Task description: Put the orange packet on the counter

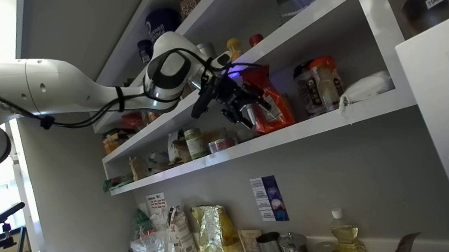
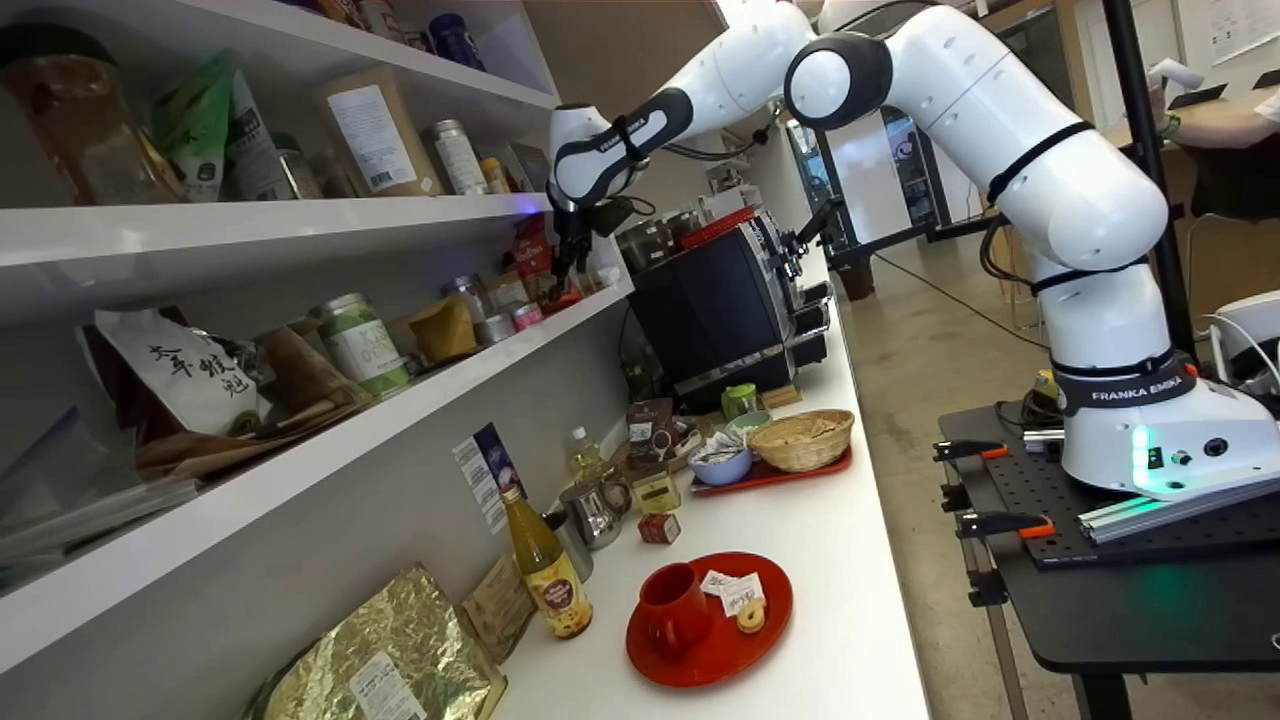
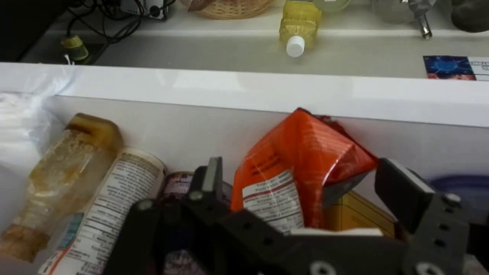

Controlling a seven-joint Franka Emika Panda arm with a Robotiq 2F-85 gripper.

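As my wrist feed shows, the jaws stand wide, framing the orange packet [image 3: 298, 162], contact unclear to me; that bag rests on the shelf [image 1: 315, 126] above the back edge of the counter [image 2: 840, 630].

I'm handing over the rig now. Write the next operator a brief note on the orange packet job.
Fingers: open, either side of the orange packet in the wrist view; contact unclear.
Orange packet: on the wall shelf, above the counter.
Done: fingers in place at the orange packet; no grip yet.
Left: close on it, lift it off the wall shelf, lower it to the counter, release.
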